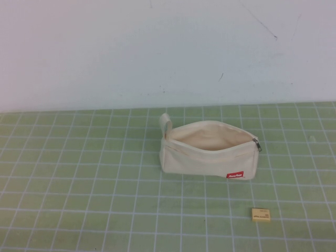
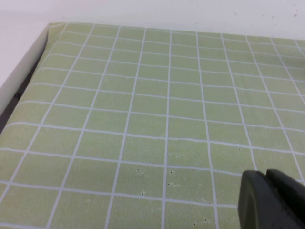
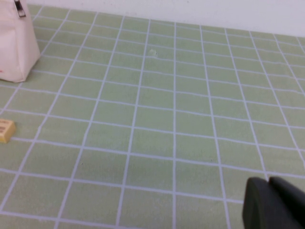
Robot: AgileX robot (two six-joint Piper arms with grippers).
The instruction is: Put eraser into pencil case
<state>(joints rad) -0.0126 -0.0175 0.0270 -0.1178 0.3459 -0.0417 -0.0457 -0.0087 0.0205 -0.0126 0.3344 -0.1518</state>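
Observation:
The cream pencil case (image 1: 209, 149) lies on the green grid mat in the high view, unzipped, mouth open upward, red label at its front, loop tab at its left end, zipper pull at its right end. Its end also shows in the right wrist view (image 3: 16, 45). The small pale yellow eraser (image 1: 261, 214) lies on the mat in front of the case, to its right; it also shows in the right wrist view (image 3: 5, 130). My left gripper (image 2: 267, 179) is shut and empty over bare mat. My right gripper (image 3: 268, 183) is shut and empty, well away from the eraser. Neither gripper shows in the high view.
The green grid mat (image 1: 105, 184) covers the table up to a white wall (image 1: 157, 52) at the back. The left wrist view shows the mat's edge and a white border (image 2: 28, 62).

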